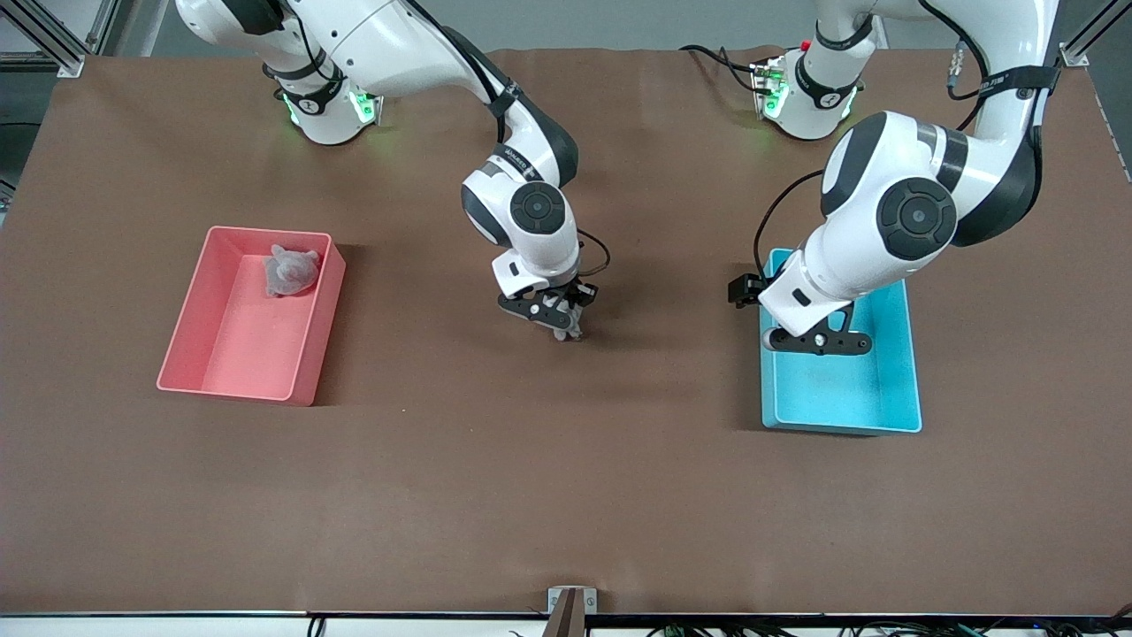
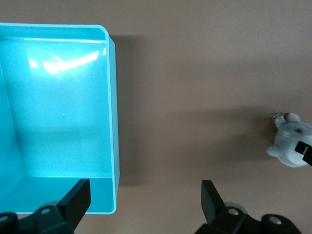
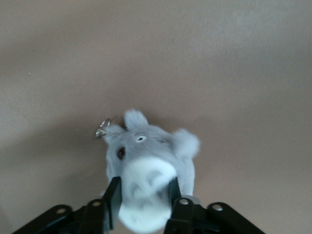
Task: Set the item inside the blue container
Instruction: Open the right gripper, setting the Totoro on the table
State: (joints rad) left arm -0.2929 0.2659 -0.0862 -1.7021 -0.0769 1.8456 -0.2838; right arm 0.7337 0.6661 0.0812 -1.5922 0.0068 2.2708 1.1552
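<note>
Blue container [image 1: 889, 411]: nearest us, left gripper [image 1: 818, 343] spread open over it. Grey plush item [image 3: 148, 170]: mid-table, between right gripper [image 1: 559, 320] fingers. Pink bin [image 1: 221, 358]: second plush [image 1: 290, 271] inside.

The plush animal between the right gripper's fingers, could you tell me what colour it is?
The plush animal is fuzzy grey with a whitish patch, best seen in the right wrist view.

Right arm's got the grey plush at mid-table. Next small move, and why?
Probably open the right gripper and lift clear. It pinches the plush low at mid-table, the blue bin lies toward the left arm's end, and the left gripper hangs open over that bin, seemingly placed to take over.
</note>
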